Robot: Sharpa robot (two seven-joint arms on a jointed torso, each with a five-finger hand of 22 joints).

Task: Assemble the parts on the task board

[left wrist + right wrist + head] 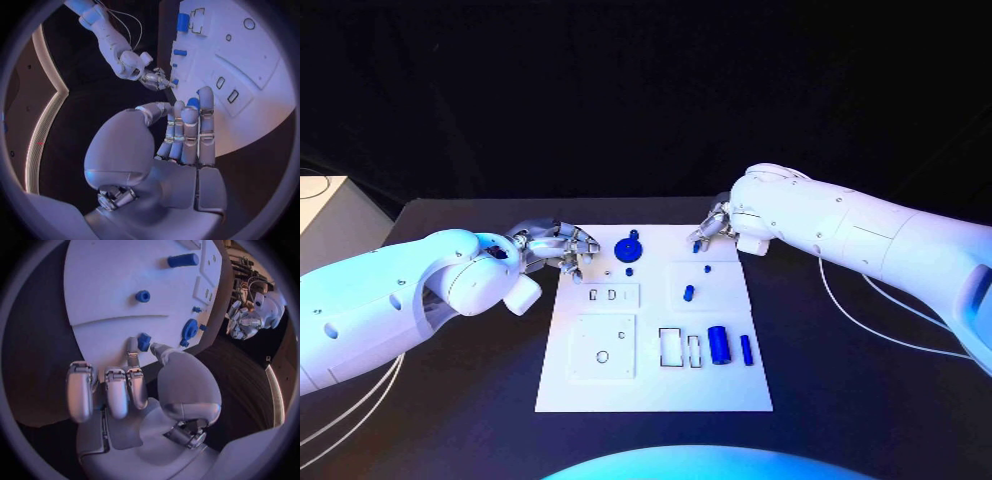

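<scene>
I see left robot hand (pixel 557 243) fingers apart at board (pixel 589 390) corner, right robot hand (pixel 711 232) pinching small blue part (pixel 144 341), blue cylinder (pixel 720 344) lying on board.

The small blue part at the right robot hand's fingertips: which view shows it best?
The right wrist view: the small blue part sits large and unblocked at the right robot hand fingertips, on the task board. The head view shows it as a speck; the left wrist view, small and far.

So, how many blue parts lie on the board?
7: disc by the left hand, small piece beside it, block by the right hand, dot and peg mid-board, cylinder and rod at front. Hands may hide others.
</scene>
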